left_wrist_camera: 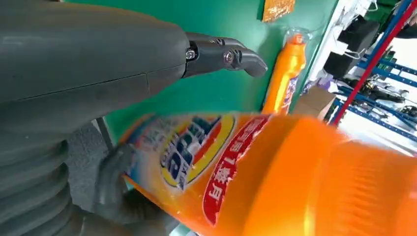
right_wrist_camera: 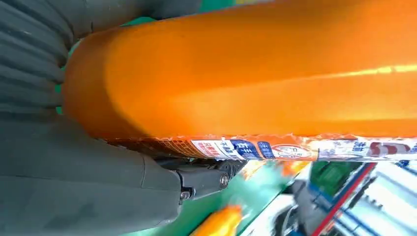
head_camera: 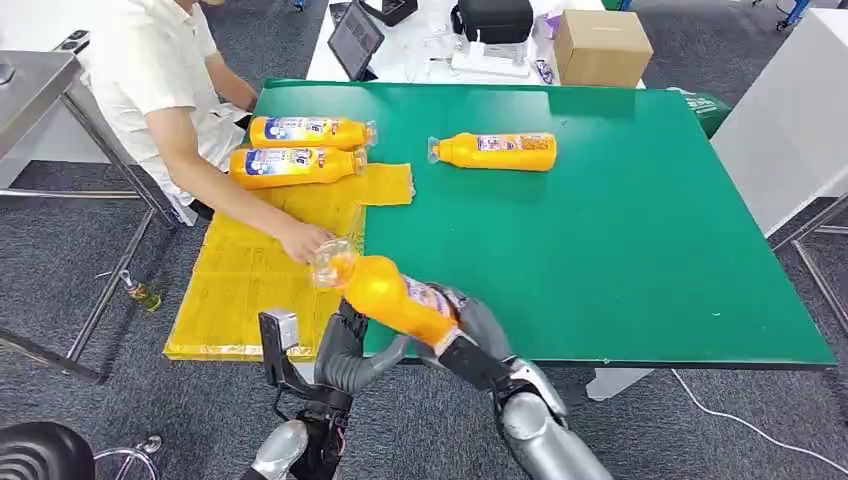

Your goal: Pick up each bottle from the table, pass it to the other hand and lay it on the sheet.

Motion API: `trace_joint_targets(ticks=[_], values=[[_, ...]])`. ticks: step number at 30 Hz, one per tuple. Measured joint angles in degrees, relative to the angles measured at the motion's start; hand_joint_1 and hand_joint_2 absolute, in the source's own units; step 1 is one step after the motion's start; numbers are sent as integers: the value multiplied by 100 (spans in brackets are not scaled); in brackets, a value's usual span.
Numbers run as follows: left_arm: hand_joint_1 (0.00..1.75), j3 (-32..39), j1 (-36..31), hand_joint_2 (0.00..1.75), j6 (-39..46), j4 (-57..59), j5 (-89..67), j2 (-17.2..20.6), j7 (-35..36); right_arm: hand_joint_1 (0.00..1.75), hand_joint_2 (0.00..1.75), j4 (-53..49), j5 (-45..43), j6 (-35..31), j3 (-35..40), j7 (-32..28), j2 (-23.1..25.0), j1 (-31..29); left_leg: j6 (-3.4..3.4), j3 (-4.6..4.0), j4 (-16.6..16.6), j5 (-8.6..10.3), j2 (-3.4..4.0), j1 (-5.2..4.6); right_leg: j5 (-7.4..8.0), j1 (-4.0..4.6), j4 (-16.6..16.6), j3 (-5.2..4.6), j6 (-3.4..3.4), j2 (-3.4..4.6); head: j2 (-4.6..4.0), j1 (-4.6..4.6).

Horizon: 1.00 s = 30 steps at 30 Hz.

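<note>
My right hand (head_camera: pixel 468 332) grips an orange bottle (head_camera: pixel 392 298) by its lower end above the table's front edge, its clear cap (head_camera: pixel 335 266) pointing toward the yellow sheet (head_camera: pixel 250 285). In the right wrist view this bottle (right_wrist_camera: pixel 255 73) lies across my right hand (right_wrist_camera: pixel 98 182). My left hand (head_camera: pixel 347 352) is just under the bottle with its fingers (left_wrist_camera: pixel 221 53) stretched out and off the bottle (left_wrist_camera: pixel 236 177). A person's hand (head_camera: pixel 303 240) is near the cap. Two bottles (head_camera: pixel 310 131) (head_camera: pixel 295 165) lie on the sheet's far end. Another bottle (head_camera: pixel 495 150) (left_wrist_camera: pixel 287 69) lies on the green table (head_camera: pixel 620 250).
A person in a white shirt (head_camera: pixel 160 90) sits at the table's left side, one arm reaching over the sheet. Behind the table stand a cardboard box (head_camera: pixel 602 46), a tablet (head_camera: pixel 355 38) and a black case (head_camera: pixel 495 20). A metal table (head_camera: pixel 40 90) stands at left.
</note>
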Motion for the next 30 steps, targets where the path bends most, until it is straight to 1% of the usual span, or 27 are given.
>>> trace_joint_targets(ticks=[4,12,30], values=[[0,-61,-22,175,-39,-11,-54,11,-78,175,175,68,-88,103,208,-4,81,-74,0,0,0,0,2,1,1,1,1,-1,0,1,0,2],[0,-127,-10,175,-127,-326,-85,17,-190,175,175,583,-116,120,619,0,190,-338,-1,-2,0,1,1,2,1,2,1,-2,0,1,0,0],[0,-208,53,175,-149,-496,-70,83,-188,175,175,872,-107,118,759,-11,201,-451,-1,-3,0,1,1,2,1,1,1,-3,0,0,0,2]])
